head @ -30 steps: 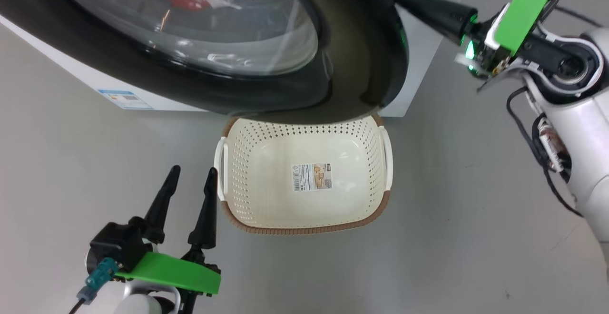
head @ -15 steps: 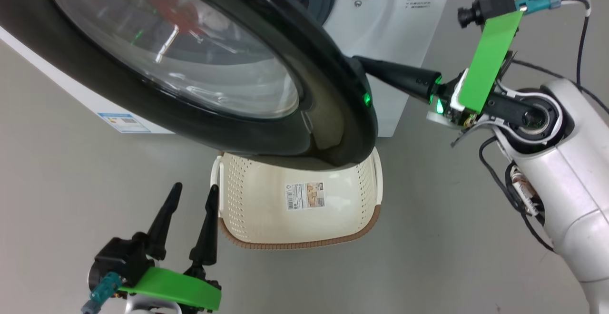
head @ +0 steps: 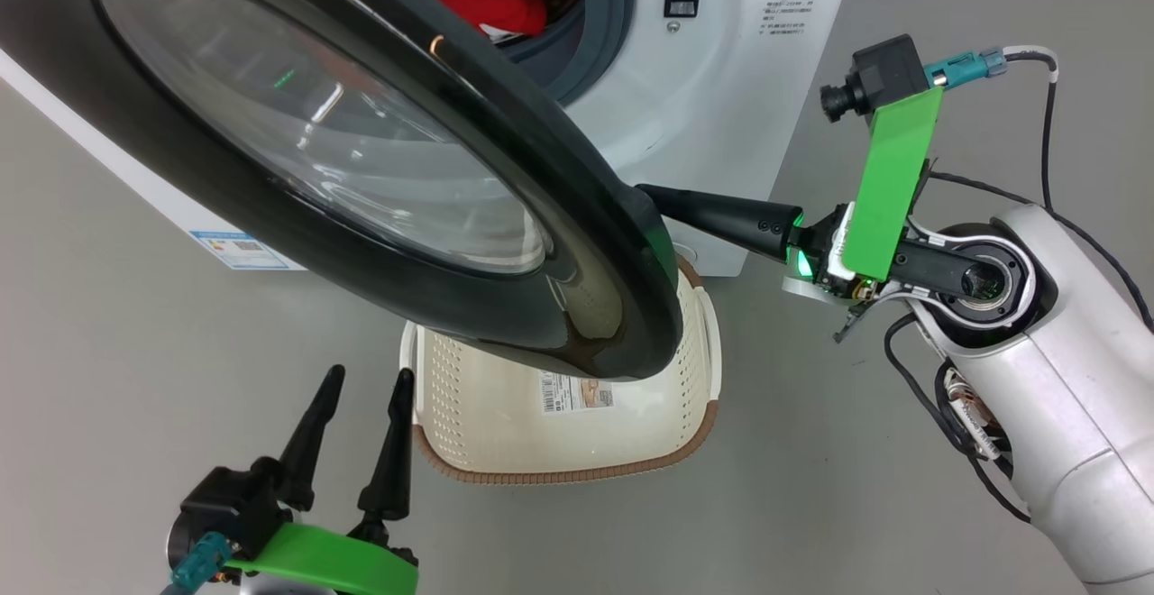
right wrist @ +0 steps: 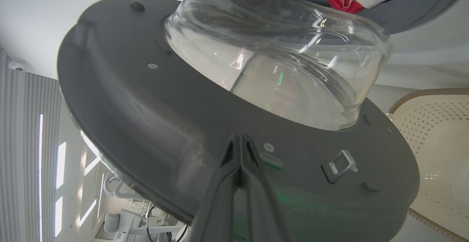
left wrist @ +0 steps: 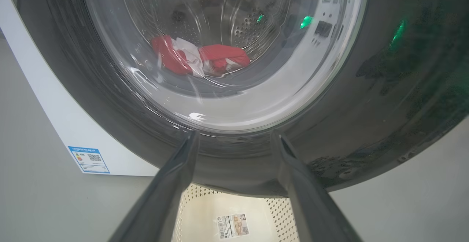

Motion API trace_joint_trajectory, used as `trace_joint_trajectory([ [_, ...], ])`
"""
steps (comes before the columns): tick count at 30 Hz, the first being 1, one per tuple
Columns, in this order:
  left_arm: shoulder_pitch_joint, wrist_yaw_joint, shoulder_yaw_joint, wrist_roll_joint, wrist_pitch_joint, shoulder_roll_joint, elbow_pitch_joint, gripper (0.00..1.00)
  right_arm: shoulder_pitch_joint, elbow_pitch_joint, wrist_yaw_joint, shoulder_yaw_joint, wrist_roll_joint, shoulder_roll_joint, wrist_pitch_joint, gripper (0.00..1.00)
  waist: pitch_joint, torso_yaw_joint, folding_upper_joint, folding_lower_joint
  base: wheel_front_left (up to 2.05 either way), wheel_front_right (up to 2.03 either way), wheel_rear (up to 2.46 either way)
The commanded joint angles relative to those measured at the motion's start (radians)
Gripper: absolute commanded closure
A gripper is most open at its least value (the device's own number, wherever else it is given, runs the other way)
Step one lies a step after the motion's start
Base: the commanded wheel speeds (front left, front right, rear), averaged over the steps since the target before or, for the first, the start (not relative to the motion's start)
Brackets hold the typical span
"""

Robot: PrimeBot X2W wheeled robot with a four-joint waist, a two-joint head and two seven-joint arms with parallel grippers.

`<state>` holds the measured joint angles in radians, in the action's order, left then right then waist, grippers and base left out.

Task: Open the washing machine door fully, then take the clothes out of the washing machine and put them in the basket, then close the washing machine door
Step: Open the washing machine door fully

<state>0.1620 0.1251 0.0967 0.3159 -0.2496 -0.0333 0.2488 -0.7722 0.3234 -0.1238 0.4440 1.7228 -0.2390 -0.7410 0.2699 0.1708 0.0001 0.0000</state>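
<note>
On the washing machine (head: 721,81), the door (head: 225,216) is found only partly open, above the empty basket (head: 577,473). The clothes (head: 487,0) are lodged in the drum, so unloading and closing are left. The door's inner face is touched by the closed right gripper (head: 658,198); the left gripper (head: 370,374) is held open, empty.

Likely robotics lab or test hall, not home. Washing machine (head: 721,63) stands alone on bare grey floor (head: 135,379). Right wrist view: ribbed wall panels (right wrist: 29,143), tall slit windows (right wrist: 59,165), dome camera (right wrist: 15,65) high up, pale equipment (right wrist: 121,190) beyond.
</note>
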Motion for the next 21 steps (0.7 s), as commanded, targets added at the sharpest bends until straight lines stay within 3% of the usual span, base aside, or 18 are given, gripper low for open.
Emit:
trace_joint_trajectory([
  [1, -0.006, 0.006, -0.035, -0.011, -0.012, -0.017, -0.027, 0.0, 0.018, -0.033, -0.007, 0.009, -0.016, 0.02, -0.007, 1.0, 0.0, 0.0, -0.0001, 0.0, 0.0, 0.0, 0.0],
  [12, -0.006, 0.006, -0.037, -0.004, -0.012, -0.017, -0.031, 0.0, 0.039, -0.009, -0.007, -0.041, -0.069, 0.017, 0.066, 0.98, -0.009, 0.001, -0.0001, 0.0, 0.0, 0.0, 0.0],
  [13, -0.007, 0.006, -0.039, -0.004, -0.012, -0.017, -0.031, 0.0, 0.046, -0.007, -0.007, -0.048, -0.074, 0.016, 0.077, 0.85, -0.011, 0.001, -0.0001, 0.0, 0.0, 0.0, 0.0],
  [15, -0.01, 0.006, -0.043, -0.005, -0.012, -0.017, -0.032, 0.0, 0.064, -0.005, -0.007, -0.055, -0.084, 0.013, 0.091, 0.78, -0.015, -0.002, -0.0001, 0.0, 0.0, 0.0, 0.0],
  [19, -0.016, 0.006, -0.05, -0.007, -0.012, -0.017, -0.033, 0.0, 0.108, -0.002, -0.007, -0.067, -0.117, 0.003, 0.135, 0.52, -0.023, -0.008, -0.0001, 0.0, 0.0, 0.0, 0.0],
  [21, -0.019, 0.006, -0.056, -0.008, -0.012, -0.017, -0.034, 0.0, 0.133, 0.002, -0.007, -0.07, -0.138, -0.003, 0.162, 0.23, -0.027, -0.013, -0.0001, 0.0, 0.0, 0.0, 0.0],
])
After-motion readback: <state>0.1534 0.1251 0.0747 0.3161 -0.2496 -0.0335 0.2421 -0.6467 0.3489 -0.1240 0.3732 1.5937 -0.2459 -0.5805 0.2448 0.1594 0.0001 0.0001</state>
